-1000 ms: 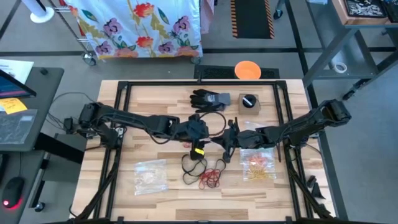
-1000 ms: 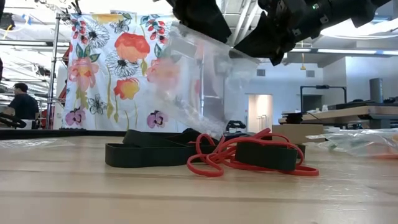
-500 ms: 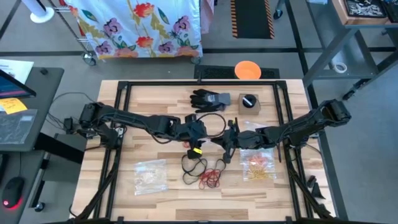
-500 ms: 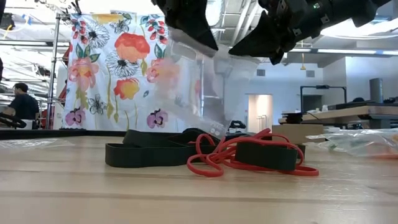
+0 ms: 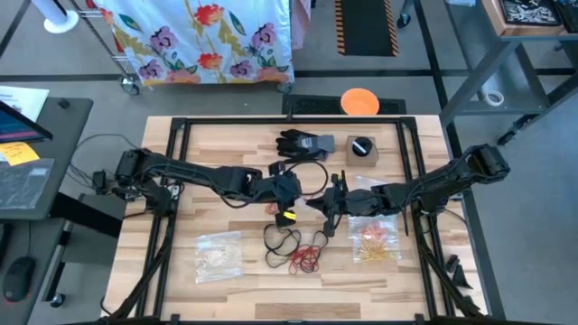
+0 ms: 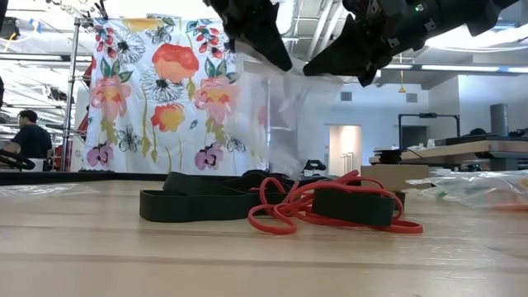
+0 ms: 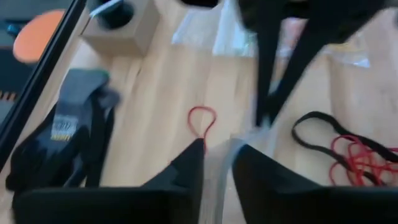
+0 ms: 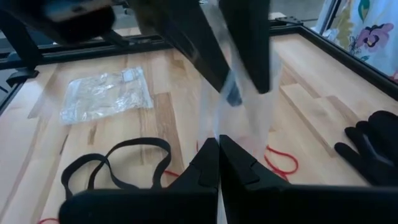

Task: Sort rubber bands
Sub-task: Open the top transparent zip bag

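A clear plastic bag (image 6: 285,124) hangs over the table's middle between my two grippers. My left gripper (image 5: 291,197) reaches in from the left and is closing on the bag's top. Facing it from the right, my right gripper (image 5: 327,208) is shut on the same top edge. Below and nearer the front edge lie loose rubber bands, black loops (image 5: 280,239) and red ones (image 5: 307,259). One red band (image 7: 202,121) lies alone on the wood beyond the bag. My left gripper has the bag's top edge (image 7: 219,158) between its two closing fingers, which slant down from the table's left. The bag hangs below them; the bands hide its lower end (image 6: 285,169) in the low view. My right gripper pinches the bag's top edge (image 8: 221,127) between its two shut fingers, coming from the table's right and tipped slightly down. The plastic hangs slack below the hold.
A clear bag of pale bands (image 5: 219,255) lies at the front left, and a bag of orange and yellow bands (image 5: 375,239) at the front right. At the back are a black glove (image 5: 302,144) and a small box (image 5: 361,149). A black frame (image 5: 172,181) rims the table.
My left gripper has tipped a little further down without shifting place. The bag's left part, spread wide before, has swung in, so the bag now hangs narrower and straighter between the grippers. The right gripper has kept still.
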You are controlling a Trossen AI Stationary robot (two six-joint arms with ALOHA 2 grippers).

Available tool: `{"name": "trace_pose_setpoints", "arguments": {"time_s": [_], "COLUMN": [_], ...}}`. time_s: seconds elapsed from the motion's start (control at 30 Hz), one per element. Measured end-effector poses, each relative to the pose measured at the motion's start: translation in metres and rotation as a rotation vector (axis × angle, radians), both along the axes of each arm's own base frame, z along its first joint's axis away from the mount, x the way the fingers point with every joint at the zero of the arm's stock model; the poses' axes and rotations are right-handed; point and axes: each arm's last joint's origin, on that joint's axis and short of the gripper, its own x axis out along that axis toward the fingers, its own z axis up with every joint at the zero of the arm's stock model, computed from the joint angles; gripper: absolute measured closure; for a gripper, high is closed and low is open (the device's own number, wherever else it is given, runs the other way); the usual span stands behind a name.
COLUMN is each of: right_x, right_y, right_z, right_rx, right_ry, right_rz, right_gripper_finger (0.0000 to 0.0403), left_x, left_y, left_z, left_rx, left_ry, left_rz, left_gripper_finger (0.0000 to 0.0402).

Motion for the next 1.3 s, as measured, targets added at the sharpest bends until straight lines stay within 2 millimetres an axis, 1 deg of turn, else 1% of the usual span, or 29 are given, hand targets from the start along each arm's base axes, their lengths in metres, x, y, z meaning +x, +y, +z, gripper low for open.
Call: {"name": "trace_pose_setpoints", "arguments": {"time_s": [0.13, 0.17, 0.27, 0.37, 0.43, 0.5, 0.57, 0.67, 0.73, 0.93, 1.03, 1.1, 1.17, 1.23, 1.3], "right_x": [0.0, 0.0, -0.001, -0.001, -0.002, -0.002, -0.002, -0.002, -0.002, -0.004, -0.005, -0.006, -0.007, -0.007, -0.006], "right_y": [0.0, 0.0, -0.002, -0.005, -0.004, -0.004, -0.005, -0.005, -0.004, -0.008, -0.013, -0.016, -0.018, -0.019, -0.019], "right_z": [-0.001, -0.001, 0.0, 0.002, 0.004, 0.003, 0.003, 0.002, 0.002, -0.004, -0.008, -0.01, -0.012, -0.012, -0.012], "right_rx": [-0.004, -0.008, -0.056, -0.102, -0.107, -0.113, -0.108, -0.049, -0.01, 0.018, 0.032, 0.048, 0.062, 0.067, 0.07], "right_ry": [0.013, 0.014, 0.007, -0.02, -0.041, -0.037, -0.04, -0.05, -0.057, -0.009, 0.028, 0.044, 0.053, 0.054, 0.049], "right_rz": [-0.001, -0.005, -0.061, -0.179, -0.238, -0.261, -0.268, -0.269, -0.269, -0.296, -0.321, -0.343, -0.357, -0.363, -0.362], "right_gripper_finger": [0.0403, 0.0403, 0.0403, 0.0399, 0.0393, 0.0381, 0.0364, 0.033, 0.0302, 0.021, 0.0181, 0.0175, 0.0179, 0.0195, 0.0226], "left_x": [0.001, 0.001, 0.0, -0.002, -0.001, -0.001, -0.002, -0.002, -0.002, -0.002, -0.002, -0.002, -0.002, -0.002, -0.002], "left_y": [-0.006, -0.007, -0.008, -0.01, -0.01, -0.011, -0.014, -0.015, -0.014, -0.016, -0.016, -0.016, -0.016, -0.016, -0.016], "left_z": [0.001, 0.001, 0.001, -0.001, -0.002, -0.001, -0.001, -0.001, -0.001, -0.001, -0.001, -0.001, -0.001, -0.001, -0.001], "left_rx": [0.007, 0.006, -0.014, -0.06, -0.1, -0.119, -0.12, -0.117, -0.116, -0.117, -0.113, -0.112, -0.113, -0.113, -0.113], "left_ry": [-0.016, -0.015, -0.014, -0.028, -0.054, -0.065, -0.074, -0.074, -0.077, -0.079, -0.082, -0.082, -0.084, -0.084, -0.084], "left_rz": [-0.037, -0.037, -0.011, 0.073, 0.134, 0.159, 0.168, 0.17, 0.177, 0.179, 0.184, 0.184, 0.183, 0.183, 0.184], "left_gripper_finger": [0.0387, 0.0393, 0.0396, 0.04, 0.04, 0.0401, 0.0401, 0.0401, 0.0401, 0.0401, 0.0401, 0.0401, 0.0401, 0.0401, 0.0401]}}
